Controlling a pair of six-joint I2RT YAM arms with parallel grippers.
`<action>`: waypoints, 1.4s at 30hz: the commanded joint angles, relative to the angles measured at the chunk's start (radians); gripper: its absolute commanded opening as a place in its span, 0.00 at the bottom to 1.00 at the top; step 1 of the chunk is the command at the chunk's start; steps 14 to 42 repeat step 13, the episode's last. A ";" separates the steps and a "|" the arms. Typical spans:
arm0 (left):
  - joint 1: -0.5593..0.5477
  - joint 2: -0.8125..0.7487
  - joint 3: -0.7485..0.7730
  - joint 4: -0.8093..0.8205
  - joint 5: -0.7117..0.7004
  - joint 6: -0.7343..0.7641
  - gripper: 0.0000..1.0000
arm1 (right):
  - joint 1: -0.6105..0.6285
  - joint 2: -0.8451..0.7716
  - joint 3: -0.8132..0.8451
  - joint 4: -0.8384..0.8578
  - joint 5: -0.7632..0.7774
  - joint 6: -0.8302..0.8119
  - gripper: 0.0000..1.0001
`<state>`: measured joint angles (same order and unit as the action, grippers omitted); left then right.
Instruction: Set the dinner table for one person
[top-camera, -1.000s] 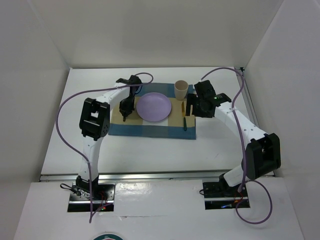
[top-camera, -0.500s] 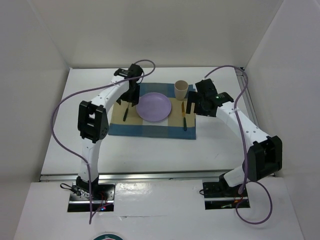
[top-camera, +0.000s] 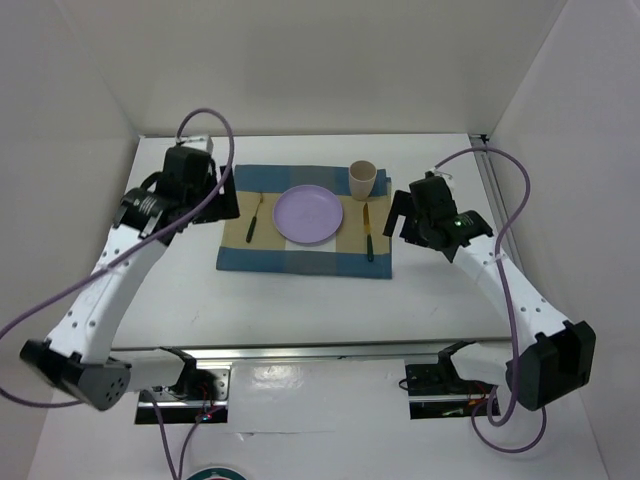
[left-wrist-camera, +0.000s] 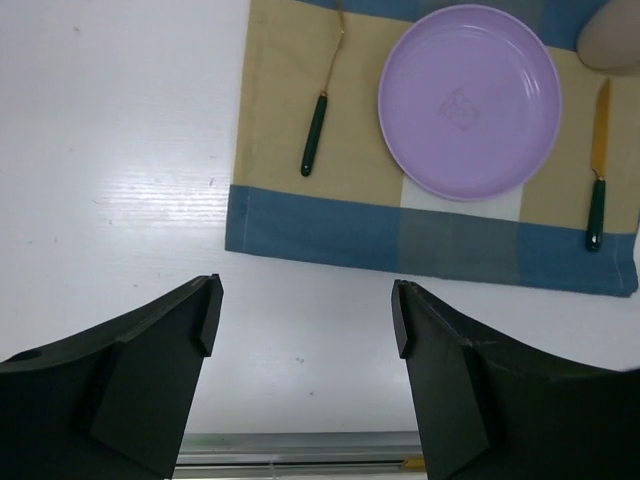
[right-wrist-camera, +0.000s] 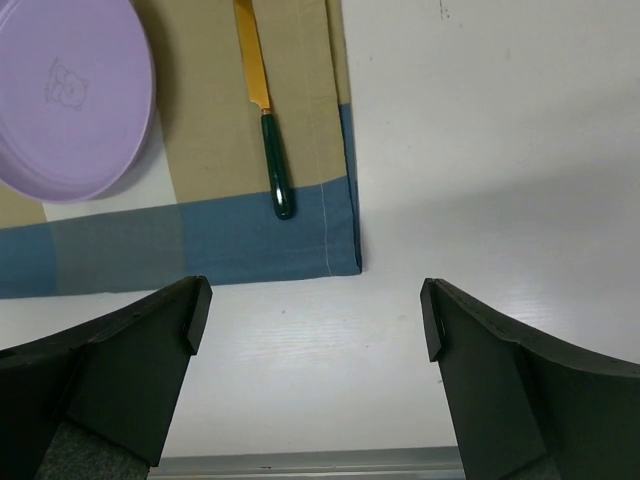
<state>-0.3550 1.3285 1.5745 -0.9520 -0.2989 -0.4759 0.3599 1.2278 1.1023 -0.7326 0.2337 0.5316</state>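
On the white dinner table (top-camera: 300, 310) lies a blue-and-tan checked placemat (top-camera: 300, 262) with a purple plate (top-camera: 309, 214) in its middle. A green-handled fork (top-camera: 252, 222) rests left of the plate and a green-handled knife (top-camera: 368, 235) right of it. A beige cup (top-camera: 362, 180) stands at the mat's far right corner. My left gripper (left-wrist-camera: 305, 310) hangs open and empty over bare table, left of the mat and apart from the fork (left-wrist-camera: 315, 145). Off the mat's right edge, my right gripper (right-wrist-camera: 315, 315) is open and empty, clear of the knife (right-wrist-camera: 268, 130).
White walls close in the table on the left, back and right. A metal rail (top-camera: 300, 352) runs along the near edge, and another (top-camera: 492, 190) along the right side. Purple cables (top-camera: 500, 190) loop above both arms.
My left gripper has opened, left the fork on the mat and swung back to the left. My right gripper has opened wide and drawn away to the right of the knife.
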 joint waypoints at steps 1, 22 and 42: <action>-0.006 -0.119 -0.160 0.131 0.078 -0.020 0.87 | -0.013 -0.077 -0.030 0.047 0.038 0.028 1.00; 0.004 -0.296 -0.278 0.121 0.012 -0.021 0.89 | -0.022 -0.243 -0.134 0.067 0.075 -0.008 1.00; 0.004 -0.296 -0.278 0.121 0.012 -0.021 0.89 | -0.022 -0.243 -0.134 0.067 0.075 -0.008 1.00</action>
